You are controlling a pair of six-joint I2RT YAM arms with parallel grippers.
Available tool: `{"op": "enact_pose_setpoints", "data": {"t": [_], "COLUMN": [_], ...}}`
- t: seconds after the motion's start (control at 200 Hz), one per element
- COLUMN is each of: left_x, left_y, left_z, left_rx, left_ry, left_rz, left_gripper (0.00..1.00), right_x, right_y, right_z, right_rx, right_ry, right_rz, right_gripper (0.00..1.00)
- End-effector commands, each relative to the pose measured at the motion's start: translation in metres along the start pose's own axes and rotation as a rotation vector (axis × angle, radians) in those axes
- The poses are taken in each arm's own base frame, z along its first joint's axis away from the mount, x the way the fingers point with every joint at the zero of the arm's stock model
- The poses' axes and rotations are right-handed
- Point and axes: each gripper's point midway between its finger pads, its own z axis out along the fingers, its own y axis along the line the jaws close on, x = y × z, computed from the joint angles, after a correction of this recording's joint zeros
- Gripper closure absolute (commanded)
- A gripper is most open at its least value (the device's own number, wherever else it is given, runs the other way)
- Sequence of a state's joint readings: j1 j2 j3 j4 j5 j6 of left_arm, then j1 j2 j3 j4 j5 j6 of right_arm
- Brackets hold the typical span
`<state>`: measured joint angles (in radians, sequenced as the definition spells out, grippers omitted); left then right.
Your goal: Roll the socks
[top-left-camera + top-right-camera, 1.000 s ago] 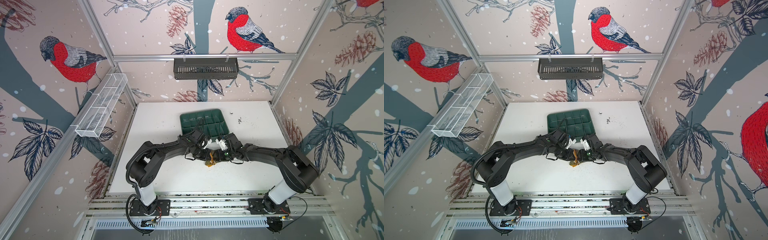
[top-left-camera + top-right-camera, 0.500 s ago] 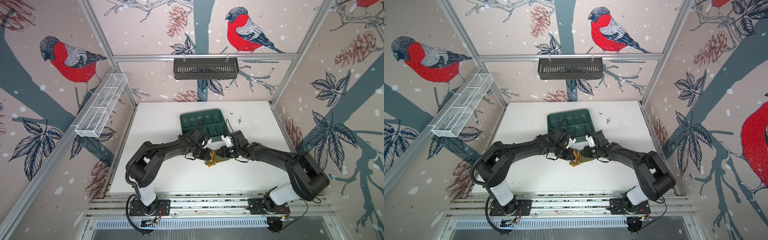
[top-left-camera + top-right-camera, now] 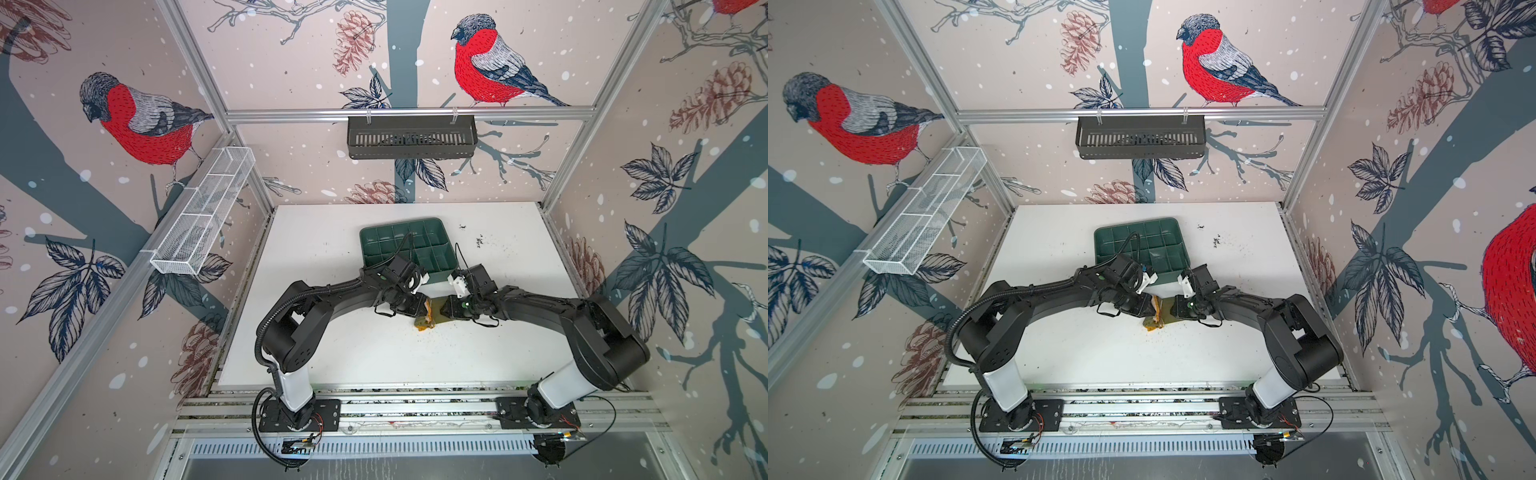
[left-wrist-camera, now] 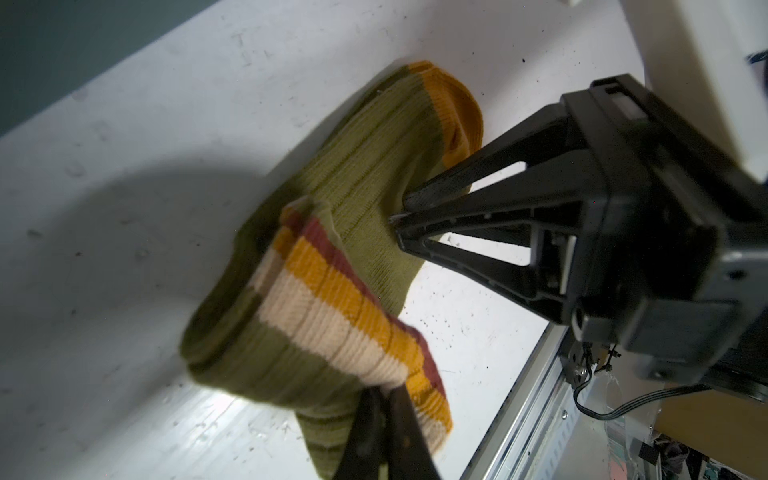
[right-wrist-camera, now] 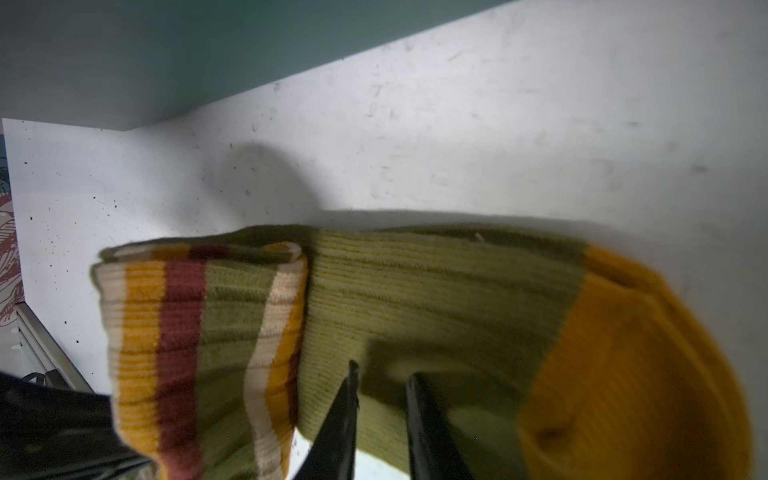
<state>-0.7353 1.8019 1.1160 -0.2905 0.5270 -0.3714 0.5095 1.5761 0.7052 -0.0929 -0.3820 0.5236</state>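
Two socks (image 5: 415,299) (stacked); one tray (image 3: 382,243).

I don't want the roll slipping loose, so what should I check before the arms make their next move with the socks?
1. Grip of the left claw on the striped cuff: ok, shut on it.
2. Grip of the right claw on the socks: cannot tell. Its fingers straddle the green middle with a gap showing.
3. Cuff end folded over the green part: ok.
4. The orange toe rolled in: not ok. It sticks out, unrolled.
5. The green tray apart from the socks: ok. It sits on the table behind both claws.
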Motion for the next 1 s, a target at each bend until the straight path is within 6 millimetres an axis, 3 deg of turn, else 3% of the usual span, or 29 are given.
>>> {"op": "enact_pose_setpoints", "data": {"t": [0.0,0.335,0.996], "left_x": [0.000,-0.005,-0.013], "left_y": [-0.005,-0.017,-0.011], "left_z": [0.001,0.010,0.029], "left_rx": [0.020,0.042,0.044], "left_ry": [0.017,0.028,0.045], "left_rz": [0.016,0.041,0.047], "left_gripper": [0.92,0.92,0.93], "right_x": [0.001,0.005,0.003], "right_y": [-0.005,-0.004,-0.001], "right_z": [0.002,0.005,-0.008], "right_rx": [0.012,-0.004,-0.009], "right_ry": [-0.001,0.008,-0.017], "right_rz": [-0.001,0.002,-0.007], "right_gripper": [0.76,0.78,0.78]}}
